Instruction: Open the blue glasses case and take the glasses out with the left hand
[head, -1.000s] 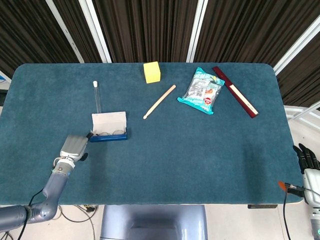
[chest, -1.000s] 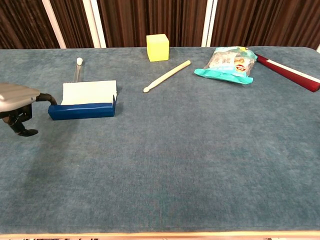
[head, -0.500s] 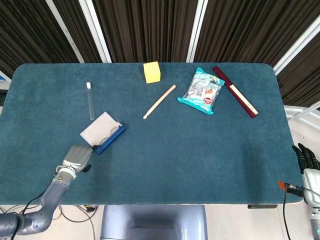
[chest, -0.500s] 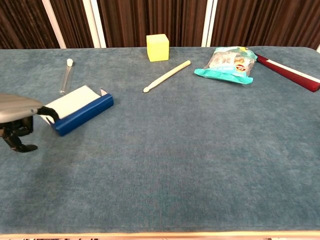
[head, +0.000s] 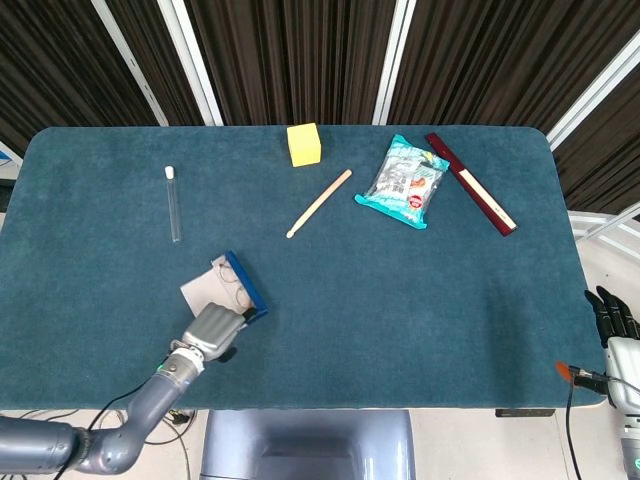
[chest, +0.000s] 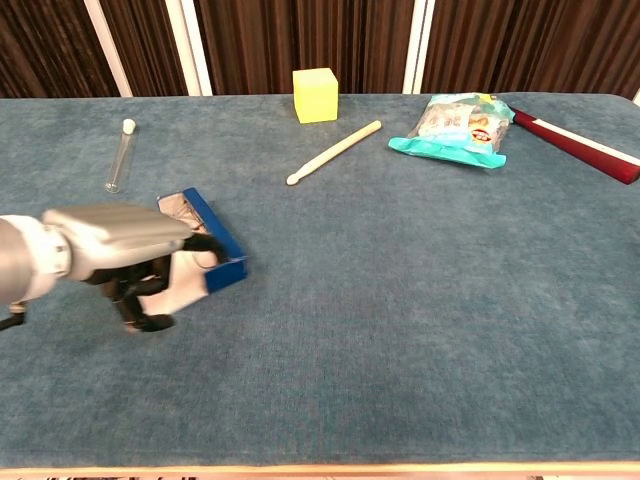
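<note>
**Case lying open, left hand right on top of it**

The blue glasses case (head: 231, 287) sits open near the front-left part of the teal table (head: 400, 290), turned at an angle, pale lining facing up and the blue tray edge running diagonally. Inside, in the head view, there's the faint outline of the glasses (head: 228, 283) resting in the case; from the chest view only a bit of them peeks over the far rim.

The left hand (chest: 130, 258) is down at the near end of the case, grey back facing up, dark fingers (chest: 150, 290) curled underneath and touching the case's lining and blue edge. Whether it actually has a grip on anything I can't tell; the back of the hand covers the fingertips in the head view.

Over at the far right, the right hand (head: 613, 318) hangs just off the table's edge, dark fingers pointing up and side by side, nothing in them, well apart from everything.

Moving outward: a clear test tube with a white cap (head: 174, 203) lies behind the case toward the left. Toward the middle, a pale wooden stick (head: 319, 203) lies on a diagonal, and a yellow cube (head: 304, 144) stands near the back edge. Right of those, a turquoise snack packet (head: 404, 181), and just beside it a dark red ruler-like bar with a pale strip (head: 470, 183), angled toward the right edge.
</note>
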